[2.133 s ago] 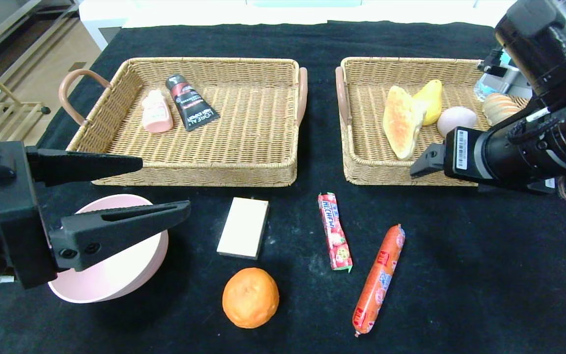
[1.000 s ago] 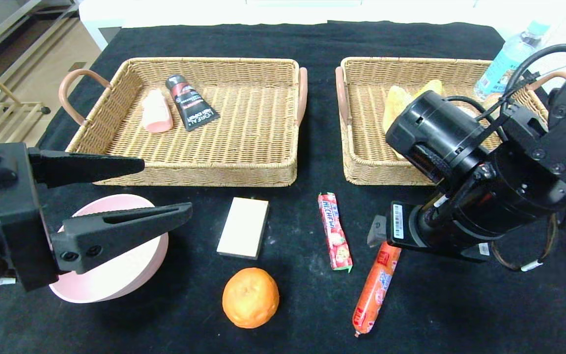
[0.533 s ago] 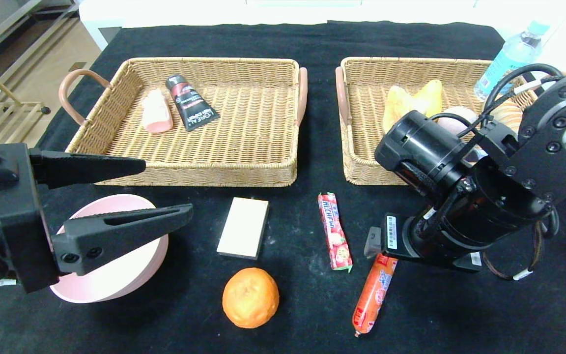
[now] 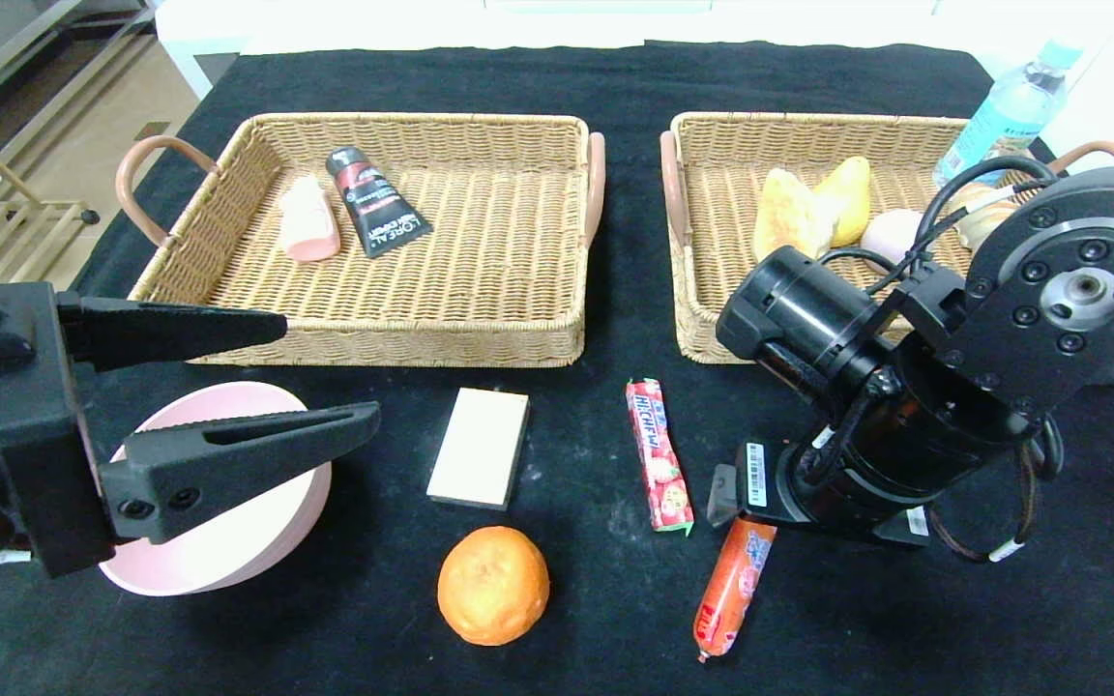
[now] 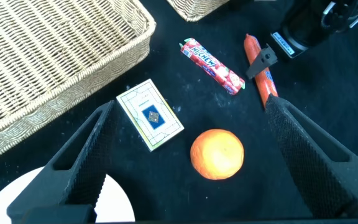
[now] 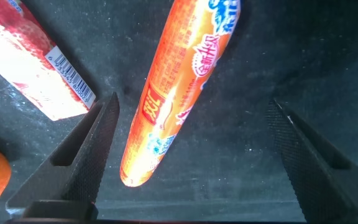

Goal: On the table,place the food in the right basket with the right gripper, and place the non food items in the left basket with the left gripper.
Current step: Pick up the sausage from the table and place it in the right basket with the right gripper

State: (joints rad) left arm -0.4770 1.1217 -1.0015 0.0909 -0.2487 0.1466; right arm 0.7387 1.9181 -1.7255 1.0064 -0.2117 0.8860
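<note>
Head view shows that the right gripper (image 4: 726,493) has left the right basket (image 4: 688,290) and dropped to the near side of the table (image 4: 905,628), where it now hangs directly over the far end of the sausage (image 4: 733,590). The right wrist view confirms the position: the sausage (image 6: 179,93) lies between the two spread fingers (image 6: 86,155), which stand at full width and touch nothing. This change means the previous food item has been delivered and the sausage is judged to be the next pick. The sausage lies at an angle between the fingers rather than squarely across them, so a small wrist turn may be needed before closing; the remaining height above the cloth cannot be judged reliably from these views. The candy stick (image 4: 657,454) lies just to the left of the gripper, close enough to be nudged during descent. The orange (image 4: 492,585) sits nearer and further left. The left gripper (image 4: 267,372) has not moved; it hovers with its fingers wide apart and empty above the pink bowl (image 4: 228,541) at the near left. The card box (image 4: 478,447), a non-food item, waits on the table near the left basket (image 4: 480,338), which already holds a tube (image 4: 378,201) and a pink bottle (image 4: 307,220).
</note>
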